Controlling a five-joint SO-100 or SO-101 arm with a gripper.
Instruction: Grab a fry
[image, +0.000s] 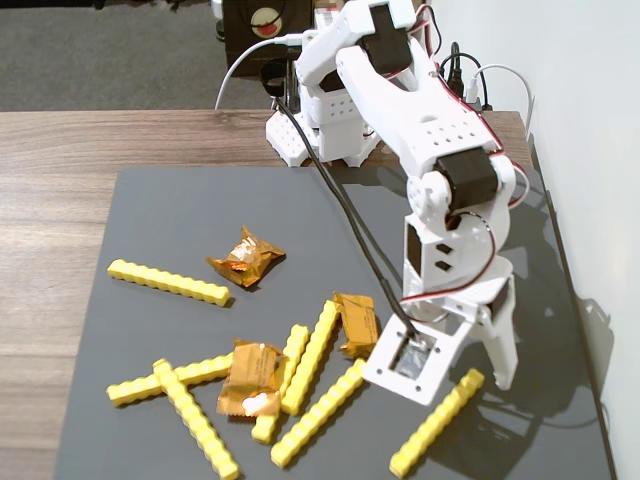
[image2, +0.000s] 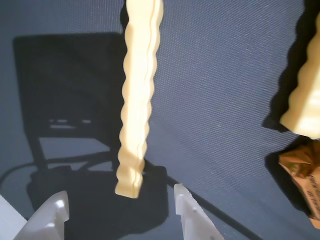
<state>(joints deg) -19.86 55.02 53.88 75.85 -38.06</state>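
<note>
Several bright yellow bumpy fries lie on the dark grey mat (image: 180, 215). One fry (image: 437, 422) lies at the front right, and its upper end is right by my gripper (image: 468, 384). In the wrist view this fry (image2: 137, 90) runs up the middle, its near end just ahead of and between the two white fingertips (image2: 181, 196). My gripper (image2: 119, 200) is open and empty, low over the mat. Another fry (image2: 305, 95) shows at the right edge of the wrist view.
Other fries (image: 168, 281) (image: 195, 432) (image: 318, 412) (image: 310, 355) lie left of the gripper. Three orange-brown foil packets (image: 246, 257) (image: 252, 378) (image: 357, 322) lie among them; one shows in the wrist view (image2: 302, 175). The arm base (image: 320, 130) stands at the back, with a wall to the right.
</note>
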